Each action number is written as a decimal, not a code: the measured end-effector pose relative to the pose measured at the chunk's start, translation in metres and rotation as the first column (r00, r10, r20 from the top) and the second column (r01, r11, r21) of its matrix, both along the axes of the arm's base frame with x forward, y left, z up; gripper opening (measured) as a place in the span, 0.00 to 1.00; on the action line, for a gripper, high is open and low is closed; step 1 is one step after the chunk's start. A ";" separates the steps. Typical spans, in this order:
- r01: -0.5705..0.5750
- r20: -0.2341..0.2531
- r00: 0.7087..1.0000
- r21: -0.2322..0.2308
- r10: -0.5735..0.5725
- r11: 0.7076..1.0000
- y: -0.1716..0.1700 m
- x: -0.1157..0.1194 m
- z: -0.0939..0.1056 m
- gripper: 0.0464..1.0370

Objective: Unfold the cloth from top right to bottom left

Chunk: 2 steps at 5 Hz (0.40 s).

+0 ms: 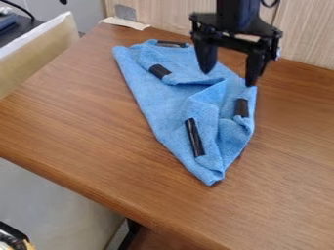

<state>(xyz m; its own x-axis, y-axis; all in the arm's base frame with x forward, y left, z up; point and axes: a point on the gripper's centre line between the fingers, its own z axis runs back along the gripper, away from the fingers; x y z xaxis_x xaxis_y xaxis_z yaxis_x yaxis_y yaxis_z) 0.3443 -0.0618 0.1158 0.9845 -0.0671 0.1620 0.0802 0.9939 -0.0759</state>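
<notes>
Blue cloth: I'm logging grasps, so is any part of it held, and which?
Nothing is held: the gripper is open over the blue cloth, its fingers apart.

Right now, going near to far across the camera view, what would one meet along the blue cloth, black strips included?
Near tip of the blue cloth, long black strip, black strip by the cloth's right edge, black strip toward the cloth's upper left, black strip at its far edge.

brown wooden table [78, 127], rumpled blue cloth [156, 100] on top, pale strip [122, 22] at corner
</notes>
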 end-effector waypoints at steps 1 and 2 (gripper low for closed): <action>-0.024 -0.034 0.999 -0.001 0.024 1.000 0.008 0.010 -0.020 0.96; -0.023 -0.083 0.996 -0.004 0.023 1.000 0.014 0.014 -0.040 0.96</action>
<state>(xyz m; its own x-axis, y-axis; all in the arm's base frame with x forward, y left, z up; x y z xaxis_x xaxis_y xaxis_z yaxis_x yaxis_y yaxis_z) 0.3587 -0.0478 0.0756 0.9958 -0.0435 0.0802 0.0504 0.9950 -0.0859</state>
